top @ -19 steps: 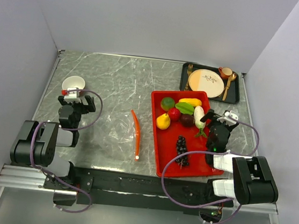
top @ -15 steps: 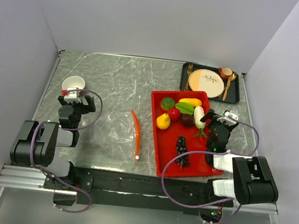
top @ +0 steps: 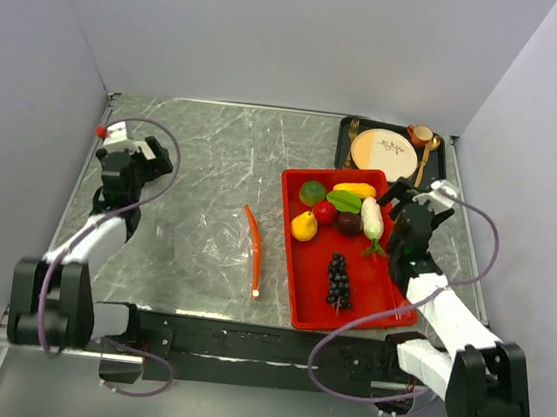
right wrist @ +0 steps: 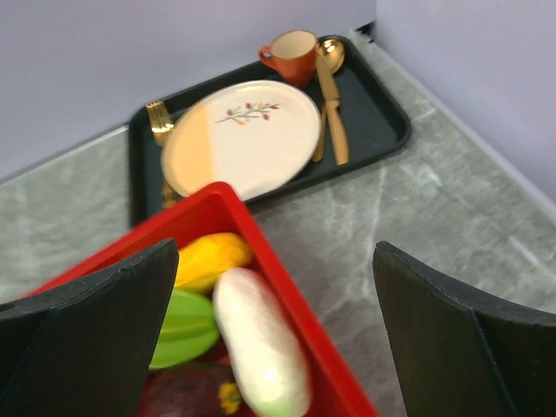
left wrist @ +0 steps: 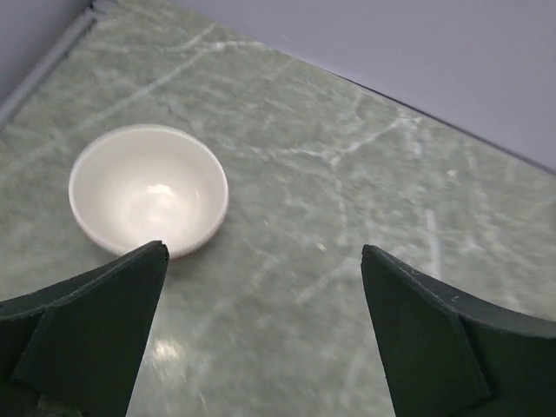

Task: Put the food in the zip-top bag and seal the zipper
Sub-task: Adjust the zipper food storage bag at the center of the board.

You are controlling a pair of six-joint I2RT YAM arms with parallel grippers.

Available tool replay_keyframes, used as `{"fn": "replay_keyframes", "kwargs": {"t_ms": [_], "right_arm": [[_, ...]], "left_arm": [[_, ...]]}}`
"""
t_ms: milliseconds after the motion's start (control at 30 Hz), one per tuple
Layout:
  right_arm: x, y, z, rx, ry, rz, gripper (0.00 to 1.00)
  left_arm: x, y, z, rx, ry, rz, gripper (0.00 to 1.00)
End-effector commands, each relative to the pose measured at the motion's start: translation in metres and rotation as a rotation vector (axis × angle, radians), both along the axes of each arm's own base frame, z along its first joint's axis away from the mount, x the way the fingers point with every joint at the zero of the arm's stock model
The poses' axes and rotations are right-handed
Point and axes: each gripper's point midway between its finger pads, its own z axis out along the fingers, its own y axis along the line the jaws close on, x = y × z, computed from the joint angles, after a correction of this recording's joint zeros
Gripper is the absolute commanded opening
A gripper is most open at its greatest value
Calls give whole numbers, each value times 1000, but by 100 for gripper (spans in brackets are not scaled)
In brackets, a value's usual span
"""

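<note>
Far left, the left gripper (top: 128, 163) is hanging over the back-left part of the table (top: 225, 147), jaws spread wide with nothing between them. Its wrist cam is looking down at a small white bowl (left wrist: 148, 191) sitting on the marble. The left finger (left wrist: 87, 330) is overlapping the bowl's near edge in that view, and I can't tell if they're touching.

Moving right, the clear bag (top: 198, 250) is lying flat on the table, roughly mid-table toward the front. The orange zipper (top: 251, 246) is running along its right edge, bowing a bit, with the little white slider (top: 255, 292) at the near end. It's sitting just left of the red tray (top: 380, 286), not touching it.

All the food is sitting in that tray. The yellow fruit (top: 304, 226), red one (top: 324, 213), round green one (top: 312, 192), leafy green one (top: 344, 201), long yellow one (top: 358, 189), white vegetable (top: 371, 217) and dark purple one (top: 349, 224) are bunching up in the back half. The grapes (top: 338, 281) are lying alone nearer the front.

The right gripper (top: 411, 212) is hovering by the tray's back-right rim, jaws wide apart, gripping nothing.

Back right, a black tray (top: 441, 177) is holding a cream plate (top: 384, 152), an orange cup (top: 419, 135) and gold cutlery (top: 427, 157).
</note>
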Motion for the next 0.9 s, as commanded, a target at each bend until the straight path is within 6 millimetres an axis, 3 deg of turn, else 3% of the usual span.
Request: {"fn": "replay_keyframes", "kwargs": {"t_ms": [0, 33, 100, 133, 200, 233, 267, 300, 333, 367, 500, 533, 567, 600, 667, 700, 767, 800, 867], "right_arm": [[-30, 12, -24, 156, 158, 25, 100], [-32, 21, -17, 176, 141, 77, 100], [-31, 35, -6, 173, 123, 172, 100], [-31, 41, 2, 172, 115, 209, 100], [-24, 52, 35, 188, 72, 271, 100], [-25, 54, 32, 193, 123, 278, 100], [-21, 56, 60, 204, 88, 285, 100], [-20, 57, 66, 240, 96, 275, 100], [-23, 59, 59, 258, 157, 267, 100], [-22, 66, 73, 291, 149, 298, 100], [-33, 95, 61, 397, 184, 429, 100], [-33, 99, 66, 412, 145, 457, 100], [-35, 101, 51, 422, 162, 459, 100], [-39, 111, 48, 452, 166, 513, 100], [-40, 117, 42, 462, 178, 544, 100], [-41, 119, 39, 468, 188, 554, 98], [-42, 128, 32, 482, 212, 596, 97], [-42, 130, 31, 486, 214, 606, 96], [-42, 132, 30, 482, 234, 617, 95]], "left_arm": [[-51, -6, -13, -266, 100, 101, 99], [-61, -6, 3, -308, 52, 115, 99], [-75, -17, -1, -403, 70, 97, 99], [-81, -24, 15, -410, 26, 50, 99], [-88, -41, 29, -405, 5, -60, 99], [-92, -45, 39, -403, -10, -84, 99], [-94, -47, 43, -401, -8, -99, 99], [-99, -52, 45, -394, 22, -124, 99], [-100, -54, 45, -393, 36, -134, 99], [-101, -57, 50, -387, 41, -157, 99], [-111, -86, 48, -371, 142, -324, 99], [-118, -95, 45, -377, 172, -359, 99], [-120, -96, 47, -377, 173, -359, 99], [-130, -115, 50, -368, 172, -418, 99], [-138, -122, 48, -363, 176, -412, 99], [-146, -137, 53, -371, 166, -459, 99], [-149, -148, 57, -386, 164, -476, 99], [-154, -164, 53, -384, 190, -519, 99], [-154, -172, 45, -367, 227, -506, 99]]}}
